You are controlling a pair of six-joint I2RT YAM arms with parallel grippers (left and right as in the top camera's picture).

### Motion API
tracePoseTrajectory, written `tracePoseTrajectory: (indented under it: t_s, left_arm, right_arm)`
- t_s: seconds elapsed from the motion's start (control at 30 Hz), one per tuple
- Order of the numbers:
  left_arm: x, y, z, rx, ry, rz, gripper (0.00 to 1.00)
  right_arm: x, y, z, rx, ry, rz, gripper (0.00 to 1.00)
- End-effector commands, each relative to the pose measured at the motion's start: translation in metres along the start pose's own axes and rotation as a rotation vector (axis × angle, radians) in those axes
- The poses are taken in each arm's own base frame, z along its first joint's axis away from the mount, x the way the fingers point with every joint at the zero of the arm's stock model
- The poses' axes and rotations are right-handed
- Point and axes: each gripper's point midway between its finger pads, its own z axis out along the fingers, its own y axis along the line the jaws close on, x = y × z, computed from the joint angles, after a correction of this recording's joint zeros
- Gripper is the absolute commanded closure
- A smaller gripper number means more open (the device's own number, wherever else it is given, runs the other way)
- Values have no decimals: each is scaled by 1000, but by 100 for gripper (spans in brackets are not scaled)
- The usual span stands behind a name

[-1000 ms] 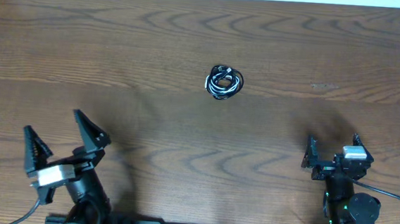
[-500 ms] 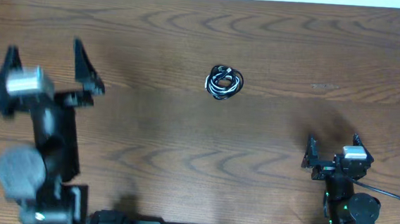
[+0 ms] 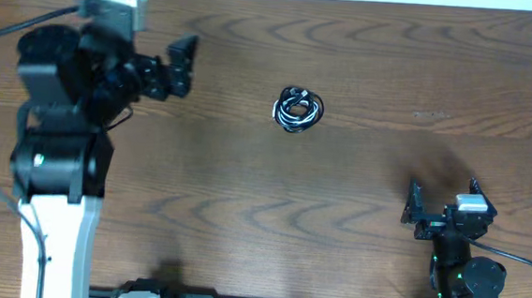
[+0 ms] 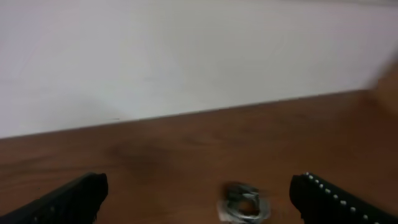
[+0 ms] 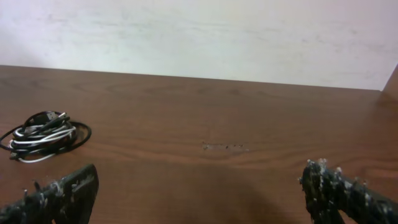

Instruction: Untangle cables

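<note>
My left gripper [image 3: 176, 66] is wide and empty, presumably set to straddle the cables [image 3: 299, 110]. They lie ahead of it, slightly right and well apart, as one coiled bundle; blur possibly hides the knot. My right gripper [image 3: 442, 206] is also wide, with the cables ahead-left.
</note>
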Motion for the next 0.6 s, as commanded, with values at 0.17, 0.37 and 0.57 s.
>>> tracePoseTrajectory:
  t_s: [0.17, 0.37, 0.57]
  left_arm:
    - [16, -17, 24, 179, 109, -230, 2]
    - [62, 24, 47, -14, 369, -294, 2]
    - [100, 49, 74, -79, 602, -347, 2]
  right_arm:
    - [0, -3, 0, 11, 0, -5, 1]
    - [0, -3, 0, 11, 0, -5, 1]
    - [-24, 13, -2, -83, -100, 20, 1]
